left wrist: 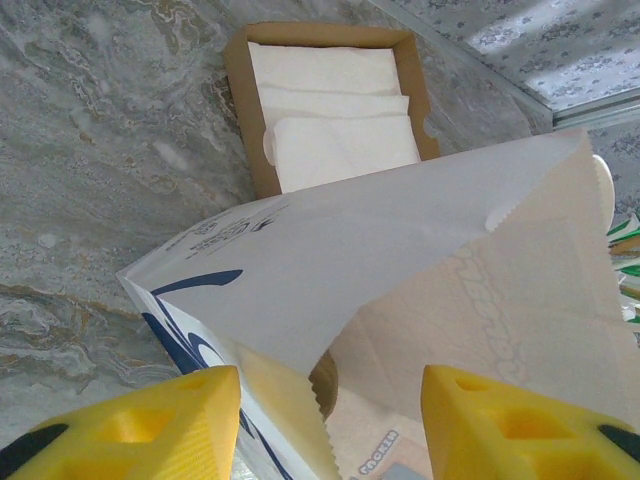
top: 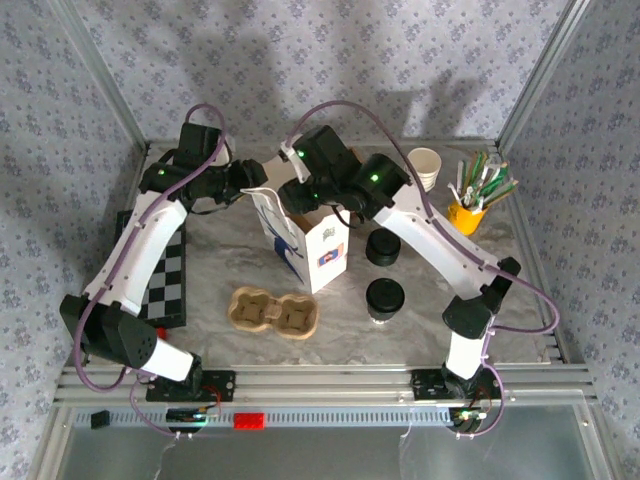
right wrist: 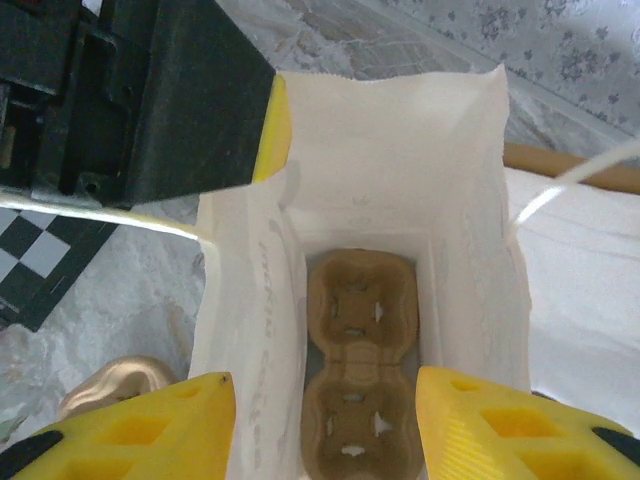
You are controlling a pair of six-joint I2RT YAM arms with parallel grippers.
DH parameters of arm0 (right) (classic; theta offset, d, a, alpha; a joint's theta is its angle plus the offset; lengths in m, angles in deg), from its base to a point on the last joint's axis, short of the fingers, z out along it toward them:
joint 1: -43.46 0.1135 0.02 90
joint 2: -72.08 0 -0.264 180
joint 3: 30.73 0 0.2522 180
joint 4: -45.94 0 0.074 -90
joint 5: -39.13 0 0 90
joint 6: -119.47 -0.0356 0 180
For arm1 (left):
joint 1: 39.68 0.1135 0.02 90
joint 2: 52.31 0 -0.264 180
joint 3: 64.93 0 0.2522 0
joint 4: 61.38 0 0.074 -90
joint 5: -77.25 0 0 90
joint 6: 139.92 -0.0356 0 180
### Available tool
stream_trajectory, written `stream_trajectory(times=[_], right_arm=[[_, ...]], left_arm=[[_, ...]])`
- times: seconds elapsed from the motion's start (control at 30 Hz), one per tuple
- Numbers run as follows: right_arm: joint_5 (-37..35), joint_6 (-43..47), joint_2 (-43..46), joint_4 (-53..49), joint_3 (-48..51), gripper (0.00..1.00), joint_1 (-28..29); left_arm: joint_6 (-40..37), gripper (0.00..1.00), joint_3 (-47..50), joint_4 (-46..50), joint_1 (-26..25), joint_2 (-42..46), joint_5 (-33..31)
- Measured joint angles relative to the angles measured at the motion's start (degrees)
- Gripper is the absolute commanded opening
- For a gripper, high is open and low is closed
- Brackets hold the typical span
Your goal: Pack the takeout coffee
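coffee (top: pixel 385 298) upright on tbl (top: pixel 345 342) | r end effector (right wrist: pixel 322 390) over bag (top: pixel 318 245), well apart

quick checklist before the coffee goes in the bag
1. Bag upright, mouth open: ok.
2. Carrier flat on the bag's floor, wells empty: ok.
3. Takeout coffee upright on the table, on the right arm's side of the bag, lid on: ok.
4. Right gripper free for the cup: ok, jaws apart above the bag's mouth, nothing held.
5. Left gripper clamped on the bag: not ok, jaws apart with the bag's wall between them.
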Motion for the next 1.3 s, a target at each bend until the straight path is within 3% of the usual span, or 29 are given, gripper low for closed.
stream_trajectory(times=[0.23, 0.8, 1.3], right_arm=[[1.95, -1.97, -0.39, -7.32, -3.89, 0.52, 0.0], [2.73, -2.56, -4.0, -14.45, -7.06, 0.55, -0.15], [2.71, -4.28, -4.55, -15.72, -7.06, 0.57, -0.15]], left_arm=[[0.02, 0.56, 0.0, 0.0, 0.0, 1.53, -0.24], [0.02, 0.59, 1.42, -0.15, 0.0, 4.37, -1.07], [-3.85, 0.49, -0.35, -0.02, -0.02, -1.18, -0.04]])
